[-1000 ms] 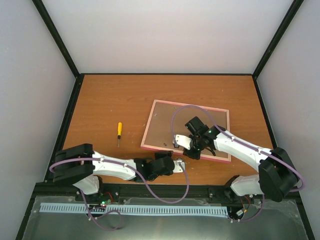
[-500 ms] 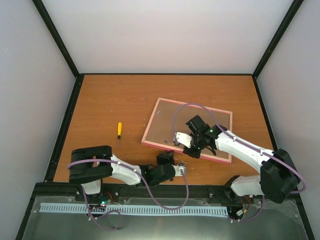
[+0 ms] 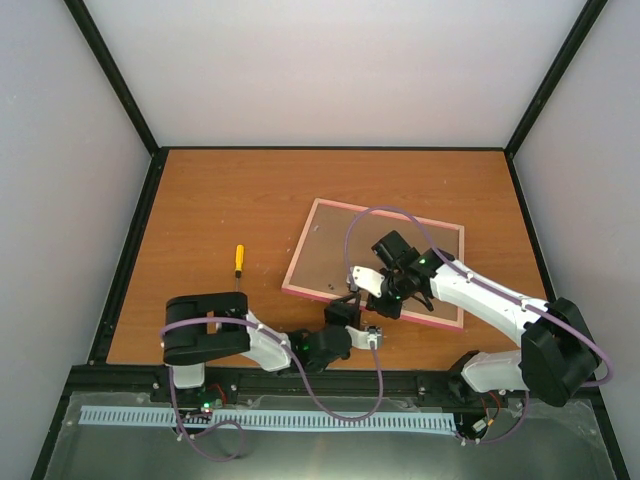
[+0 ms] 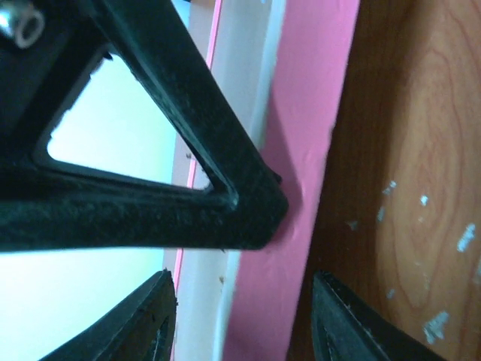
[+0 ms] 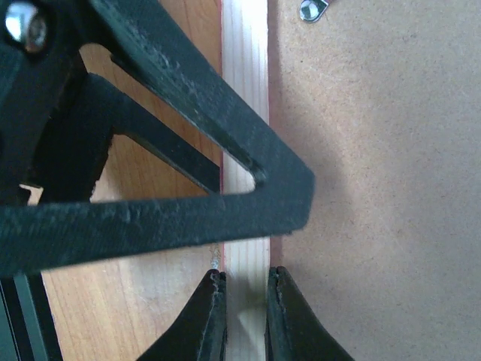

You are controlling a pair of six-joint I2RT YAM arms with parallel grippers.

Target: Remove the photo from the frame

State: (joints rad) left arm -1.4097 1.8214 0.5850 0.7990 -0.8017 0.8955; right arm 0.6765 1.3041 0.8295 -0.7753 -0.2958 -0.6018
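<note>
The right hand (image 5: 242, 301) pinches the near rail of the frame (image 3: 298, 248), which lies face-down on the surface (image 3: 220, 200). The left hand (image 4: 240, 323) straddles its pink edge, jaws wide. The photo is hidden under the backing board (image 5: 376, 188), so the edge should be lifted evenly.

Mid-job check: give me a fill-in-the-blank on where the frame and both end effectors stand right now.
1. The frame lies with its brown backing board facing ___.
2. The right end effector grips the near rail of the ___.
3. The left end effector is ___, gripping nothing.
4. The screwdriver has a ___ handle.
Missing words: up; frame; open; yellow.
</note>
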